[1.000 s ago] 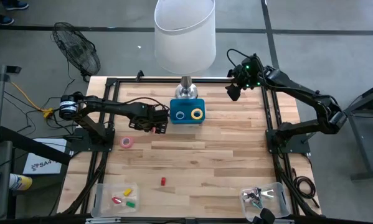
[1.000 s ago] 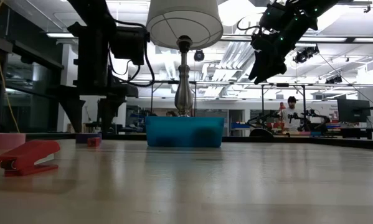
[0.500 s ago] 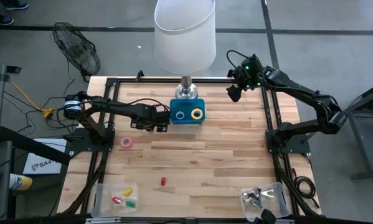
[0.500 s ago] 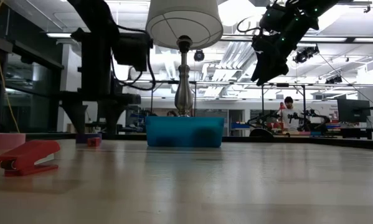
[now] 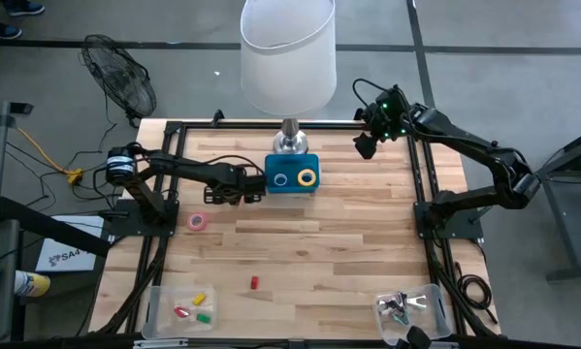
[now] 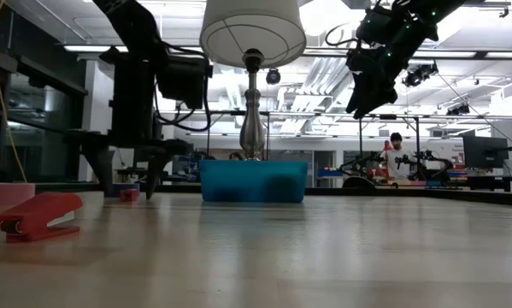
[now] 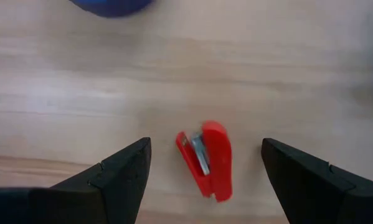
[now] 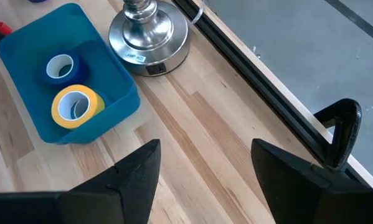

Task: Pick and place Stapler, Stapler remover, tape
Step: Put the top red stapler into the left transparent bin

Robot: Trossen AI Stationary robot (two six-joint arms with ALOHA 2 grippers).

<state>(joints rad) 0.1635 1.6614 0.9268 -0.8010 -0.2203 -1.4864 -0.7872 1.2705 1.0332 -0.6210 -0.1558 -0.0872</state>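
On the table's left side, a pink roll of tape lies alone on the boards, with a clear tray of small coloured blocks at the near corner. Just beyond it the left gripper hangs over the small red stapler, jaws spread most of the way and holding nothing; the stapler lies flat on the wood between the two fingers, close beside the blue bin. To take it cleanly, the arm looks to need a straight descent, keeping the stapler centred, then closing across its narrow sides, not its length. In the bin, at the foot of the lamp, a blue roll and a yellow roll already sit side by side. On the right, the right gripper waits high above the table's far edge, jaws apart and empty.
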